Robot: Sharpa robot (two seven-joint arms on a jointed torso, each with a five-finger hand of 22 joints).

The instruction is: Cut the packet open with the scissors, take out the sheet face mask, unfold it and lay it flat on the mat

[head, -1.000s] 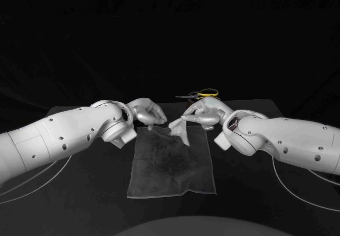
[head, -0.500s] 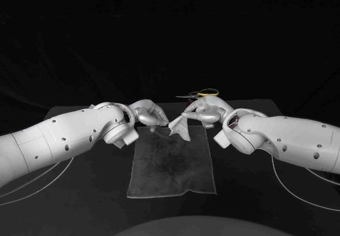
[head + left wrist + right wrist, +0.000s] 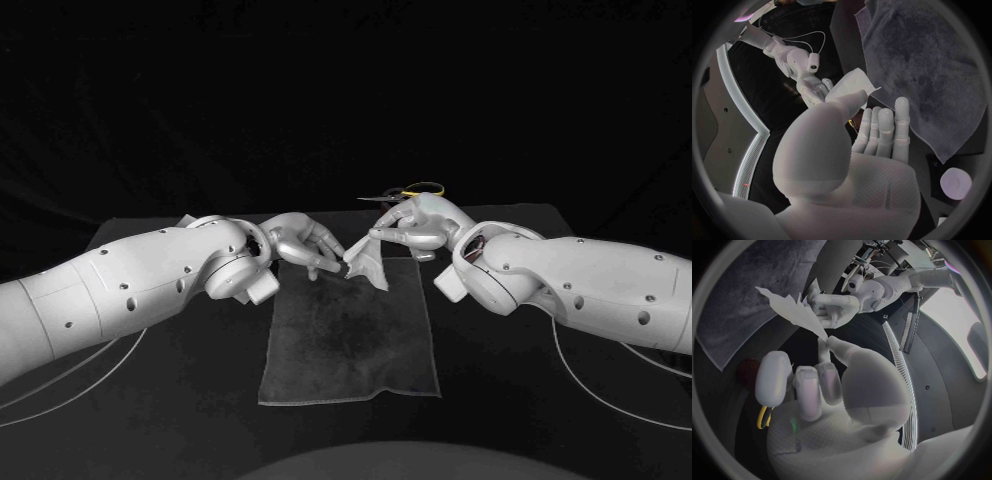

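Note:
A folded white sheet mask (image 3: pixel 368 263) hangs over the far end of the grey mat (image 3: pixel 349 335). My right hand (image 3: pixel 413 228) pinches its top corner between thumb and finger, as the right wrist view shows with the mask (image 3: pixel 792 310) dangling from that pinch. My left hand (image 3: pixel 307 245) is just left of the mask with its fingers (image 3: pixel 882 127) half open. Its thumb tip lies by the mask's lower edge (image 3: pixel 851 85); I cannot tell whether it touches. The yellow-handled scissors (image 3: pixel 420 188) lie on the table behind the right hand.
The mat runs from below the hands toward the table's near side. Thin cables (image 3: pixel 606 385) trail on the table under both arms. A small pale round thing (image 3: pixel 957 181) lies beside the mat's edge.
My left hand has partly uncurled its fingers toward the mask. The right hand still holds the mask in about the same place.

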